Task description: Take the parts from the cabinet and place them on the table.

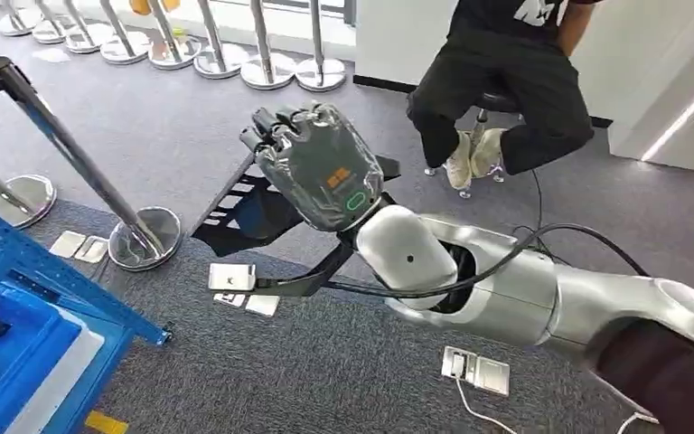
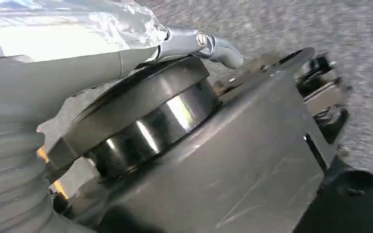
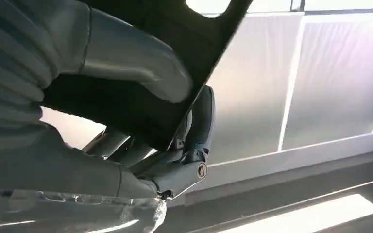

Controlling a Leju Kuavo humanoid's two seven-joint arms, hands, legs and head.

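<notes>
The right hand pinches a flat black part, thumb over its face, above the carpet beyond the blue cabinet; a thin grip, it may slip.

Matt black part; glossy silver arm; rough grey carpet

Left hand with a held metal part, seen from the wrist.
A dark round cap sits over a round, polished black collar that rises from the part's flat grey plate. A silvery fingertip is seen beyond the collar. Grey carpeted floor, blurred, lies behind.
</notes>
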